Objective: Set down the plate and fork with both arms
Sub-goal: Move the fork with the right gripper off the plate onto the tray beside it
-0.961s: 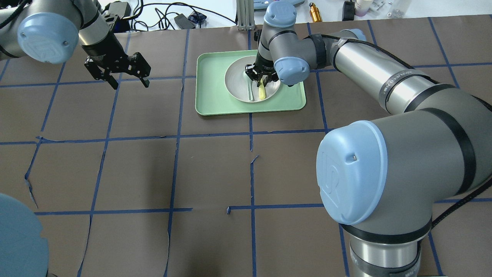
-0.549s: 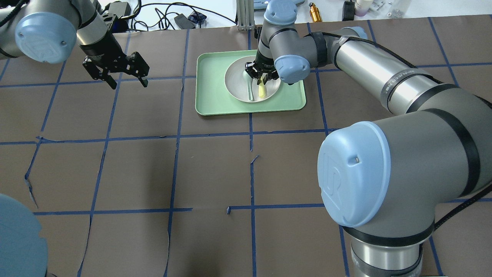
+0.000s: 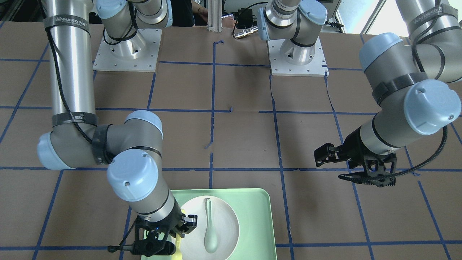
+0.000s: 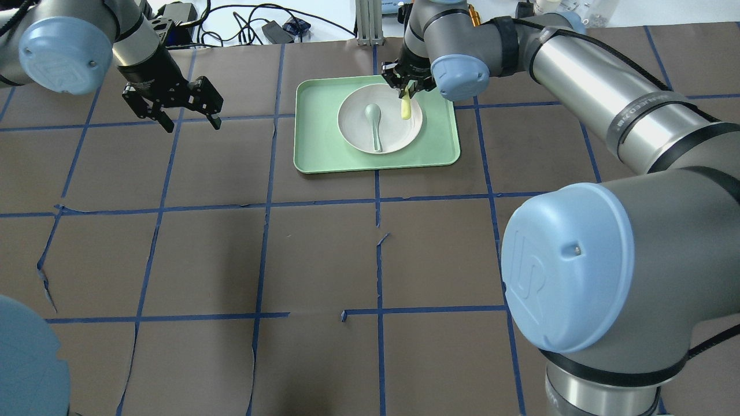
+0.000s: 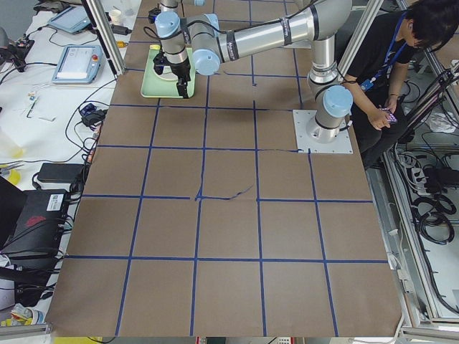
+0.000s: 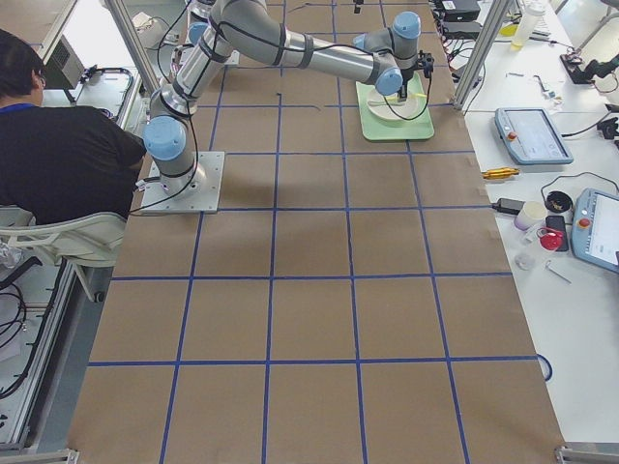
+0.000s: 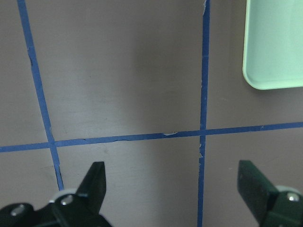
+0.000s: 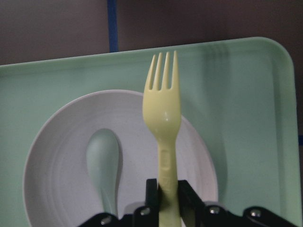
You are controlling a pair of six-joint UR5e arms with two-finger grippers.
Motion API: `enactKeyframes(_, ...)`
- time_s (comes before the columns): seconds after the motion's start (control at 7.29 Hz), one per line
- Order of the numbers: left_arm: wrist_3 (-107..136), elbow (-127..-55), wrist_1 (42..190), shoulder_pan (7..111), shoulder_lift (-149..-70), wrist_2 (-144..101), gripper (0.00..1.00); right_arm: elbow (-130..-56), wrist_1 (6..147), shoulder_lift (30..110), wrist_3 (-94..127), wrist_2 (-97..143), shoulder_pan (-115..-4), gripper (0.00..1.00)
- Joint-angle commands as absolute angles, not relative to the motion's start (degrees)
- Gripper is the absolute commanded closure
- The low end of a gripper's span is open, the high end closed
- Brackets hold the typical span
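Note:
The off-white plate [image 4: 399, 136] sits in the light-green tray [image 4: 317, 151] at the far middle of the table. My right gripper [image 4: 408, 86] is shut on the handle of the pale-yellow fork [image 4: 406, 107] and holds it in the air above the plate's far right rim. In the right wrist view the gripper [image 8: 165, 194] pinches the fork [image 8: 163, 118], whose tines point away over the plate [image 8: 57, 156]. My left gripper [image 4: 193, 126] is open and empty, above bare table left of the tray. The left wrist view shows its fingers [image 7: 97, 172] wide apart.
A grey-green spoon [image 4: 374, 124] lies in the plate, bowl toward the far side. The tray's corner [image 7: 274, 47] shows at the upper right of the left wrist view. Cables and small devices [image 4: 272, 29] lie beyond the table's far edge.
My right gripper has lifted the fork off the plate and moved it toward the tray's far right. The spoon's bowl is now uncovered. The left gripper has stayed where it was.

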State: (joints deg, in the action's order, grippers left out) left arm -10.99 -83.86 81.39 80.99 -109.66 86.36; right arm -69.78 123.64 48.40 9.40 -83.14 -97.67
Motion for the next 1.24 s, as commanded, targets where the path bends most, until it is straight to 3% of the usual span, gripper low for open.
enactKeyframes(0.0, -10.99, -83.93, 81.39, 81.21, -109.16, 85.96, 0.00, -73.10, 123.14, 48.08, 0.46, -82.97, -93.26, 1.00)
enactKeyframes(0.55, -10.90, -84.90, 81.65, 81.39, -108.55, 85.87, 0.00, -74.97, 123.13, 47.11, 5.70, -79.55, -93.34, 1.00)
enactKeyframes(0.82, -10.90, -84.99, 81.56, 81.39, -108.46, 86.30, 0.00, -75.32, 123.13, 47.19, 4.05, -79.36, -93.34, 0.01)
enactKeyframes(1.1, -10.55, -84.29, 81.56, 81.47, -108.02, 86.75, 0.00, -75.93, 115.48, 52.87, 3.78, -81.20, -93.25, 0.00)
